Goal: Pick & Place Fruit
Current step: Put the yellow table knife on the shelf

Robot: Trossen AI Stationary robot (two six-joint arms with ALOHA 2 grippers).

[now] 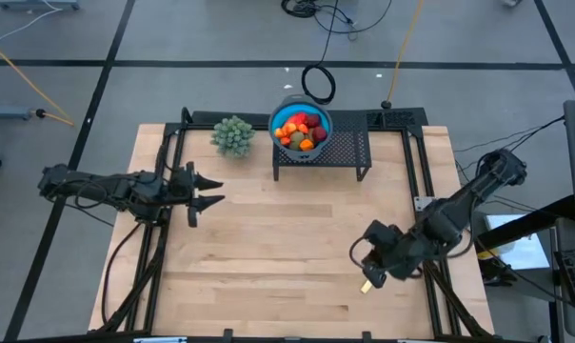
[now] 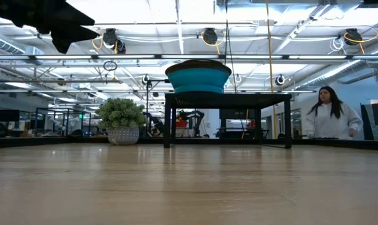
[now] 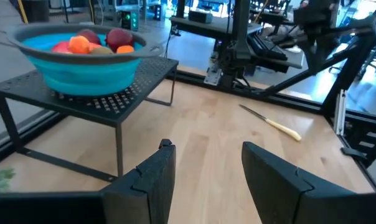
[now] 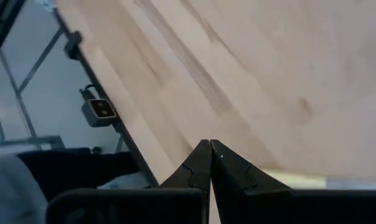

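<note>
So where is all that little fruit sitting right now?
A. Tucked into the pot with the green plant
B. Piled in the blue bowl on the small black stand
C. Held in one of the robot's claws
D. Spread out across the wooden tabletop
B: the fruit is heaped inside the blue bowl, which sits on the black stand at the far edge of the table.

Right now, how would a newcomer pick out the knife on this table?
Start at the black mesh stand at the table's far edge, holding the blue bowl of fruit. Go to the near right, by the right gripper: the knife lies flat there, slim, with a pale yellowish handle.
</note>
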